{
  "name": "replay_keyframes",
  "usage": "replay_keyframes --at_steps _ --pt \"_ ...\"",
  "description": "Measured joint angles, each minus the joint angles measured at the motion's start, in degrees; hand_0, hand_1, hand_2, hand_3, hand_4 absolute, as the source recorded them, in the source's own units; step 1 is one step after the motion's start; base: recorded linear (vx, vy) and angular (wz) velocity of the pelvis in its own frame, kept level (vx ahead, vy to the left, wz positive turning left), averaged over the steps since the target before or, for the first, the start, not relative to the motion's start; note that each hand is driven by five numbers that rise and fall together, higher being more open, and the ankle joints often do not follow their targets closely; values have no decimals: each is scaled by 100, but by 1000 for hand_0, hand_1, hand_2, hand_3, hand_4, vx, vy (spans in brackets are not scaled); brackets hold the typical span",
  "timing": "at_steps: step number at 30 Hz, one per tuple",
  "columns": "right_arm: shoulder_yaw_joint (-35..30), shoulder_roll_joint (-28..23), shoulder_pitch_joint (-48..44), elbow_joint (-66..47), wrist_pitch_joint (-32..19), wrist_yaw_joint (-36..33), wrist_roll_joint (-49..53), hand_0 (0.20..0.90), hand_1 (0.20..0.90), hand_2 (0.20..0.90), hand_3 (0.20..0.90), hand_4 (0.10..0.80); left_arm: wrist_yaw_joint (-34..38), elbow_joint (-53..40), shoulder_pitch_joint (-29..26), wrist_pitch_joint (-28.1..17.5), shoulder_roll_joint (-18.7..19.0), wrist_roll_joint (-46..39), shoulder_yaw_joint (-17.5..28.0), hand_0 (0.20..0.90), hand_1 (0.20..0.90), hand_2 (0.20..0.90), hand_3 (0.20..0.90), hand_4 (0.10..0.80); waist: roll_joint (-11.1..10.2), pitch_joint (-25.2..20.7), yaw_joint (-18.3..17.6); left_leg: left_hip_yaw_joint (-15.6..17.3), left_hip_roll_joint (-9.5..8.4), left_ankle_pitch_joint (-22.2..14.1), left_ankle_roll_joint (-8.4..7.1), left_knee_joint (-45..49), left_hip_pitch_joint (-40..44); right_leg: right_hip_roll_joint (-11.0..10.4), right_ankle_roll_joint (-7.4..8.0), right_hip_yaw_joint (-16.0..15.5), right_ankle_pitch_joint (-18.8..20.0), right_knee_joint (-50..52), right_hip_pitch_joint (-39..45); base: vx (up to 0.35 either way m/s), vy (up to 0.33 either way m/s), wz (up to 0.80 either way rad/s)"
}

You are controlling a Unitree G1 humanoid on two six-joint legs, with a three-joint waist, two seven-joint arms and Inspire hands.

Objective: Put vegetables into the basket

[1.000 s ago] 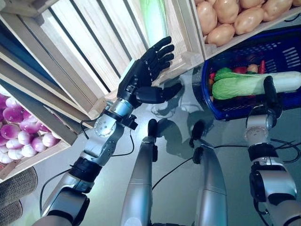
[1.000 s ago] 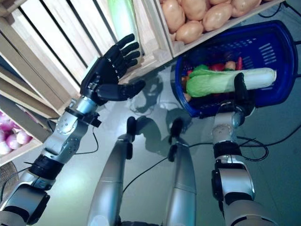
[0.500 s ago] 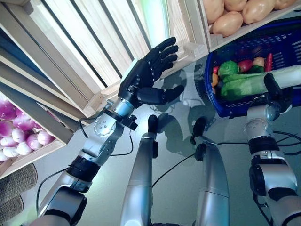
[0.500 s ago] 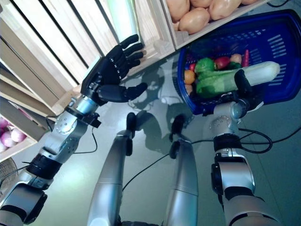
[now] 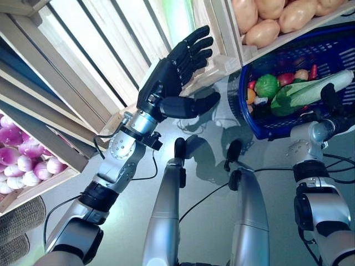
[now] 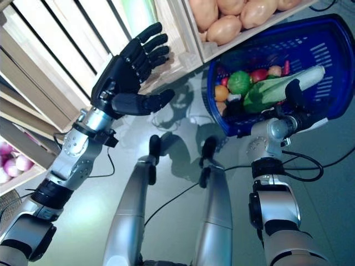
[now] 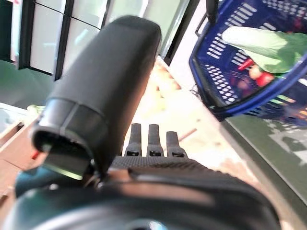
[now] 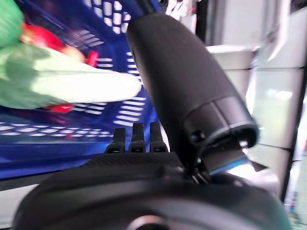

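The blue plastic basket (image 5: 260,128) stands on the floor at the right, below the stand. A long green-and-white cabbage (image 5: 310,91) lies tilted in it, over a round green vegetable (image 5: 267,86), an orange one (image 5: 250,97) and red ones (image 5: 287,78). My right hand (image 5: 331,97) is at the basket's near rim beside the cabbage, fingers straight and open; its wrist view shows the cabbage (image 8: 72,81) past the fingers (image 8: 134,139). My left hand (image 5: 166,83) is open and empty, raised in front of a slatted wooden crate (image 5: 111,50). The basket also shows in the left wrist view (image 7: 225,81).
The wooden stand's crates fill the top and left; one crate's front edge (image 5: 244,52) overhangs the basket's far left rim. A lower crate (image 5: 33,185) stands at the left, with a woven mat (image 5: 19,221) below it. Grey floor lies between the stand and me.
The cabbage has gone from being held in my right hand above the basket to lying tilted inside it. My left hand has risen a little toward the crate. The view has shifted slightly.
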Motion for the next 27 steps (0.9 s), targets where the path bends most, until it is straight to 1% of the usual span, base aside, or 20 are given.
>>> replay_keyframes --at_steps 2,5,8,10,11,13,15,17,19,21,24,27 --pt "99 -3 9 -27 -14 -49 -297 900 900 900 900 800 37 -1 -3 -52 -10 16 0 900 900 900 900 800 0 0 -11 10 5 2 -3 -45 104 3 19 3 11 -35 94 -1 13 -2" --pt "177 10 117 -153 -97 -4 -271 900 900 900 900 800 130 -35 2 -213 -12 72 26 900 900 900 900 800 0 0 -4 14 18 2 -4 -173 323 25 6 -2 1 -148 304 30 33 -1" --pt "211 140 610 -642 -220 299 -267 900 900 900 900 800 375 -65 11 -292 -14 306 136 900 900 900 900 800 0 0 -2 27 32 -1 -1 -305 568 40 5 -4 -5 -243 537 44 34 -2" --pt "246 306 1155 -1306 -242 641 -266 900 900 900 900 800 692 -186 53 -399 -30 616 358 900 900 900 900 800 0 0 -45 38 42 0 1 -407 731 54 5 9 -9 -331 684 38 52 -5" --pt "263 347 1272 -1431 -242 694 -265 900 900 900 900 800 753 -209 58 -401 -32 697 406 900 900 900 900 800 -1 0 -57 38 46 -1 0 -416 758 57 9 12 -7 -334 708 40 64 -4" --pt "437 598 1755 -1940 -243 987 -265 900 900 900 900 800 1006 -284 222 -503 -37 1093 734 900 900 900 900 800 -4 -1 -203 78 65 -3 -1 -482 873 80 17 20 -3 -421 816 32 64 -5" --pt "512 813 2291 -2441 -242 1301 -251 900 900 900 900 800 1259 -316 349 -519 -31 1548 947 900 900 900 900 800 -7 0 -278 151 88 -15 16 -534 949 97 18 61 -5 -426 859 27 75 -9" --pt "618 953 2694 -2717 -242 1542 -226 900 900 900 900 800 1465 -356 460 -533 -30 1826 1072 900 900 900 900 800 -19 2 -345 198 90 -16 17 -579 1008 121 24 143 -6 -441 864 24 74 -10" --pt "794 990 3065 -2778 -237 1836 -113 900 900 900 900 800 1726 -356 508 -531 -26 2196 1114 900 900 900 900 800 -21 2 -418 219 97 -19 20 -622 1075 128 44 183 -1 -447 895 19 68 -9" --pt "903 1052 3300 -2805 -218 2076 231 900 900 900 900 800 1957 -356 520 -516 25 2724 1152 900 900 900 900 800 -24 1 -513 245 109 -15 17 -655 1117 142 71 182 -19 -510 931 20 67 -4" --pt "955 1163 3616 -2891 -211 2268 428 900 900 900 900 800 2094 -357 623 -292 273 3173 1150 900 900 900 900 800 -67 2 -636 338 124 -4 0 -779 1284 191 70 313 -20 -558 1004 30 45 -14" --pt "1086 1164 3938 -2916 -211 2429 476 900 900 900 900 800 2138 -302 718 -60 374 3454 1145 900 900 900 900 800 -68 2 -654 402 181 32 -50 -1048 1639 239 104 334 17 -748 1293 38 12 -14"
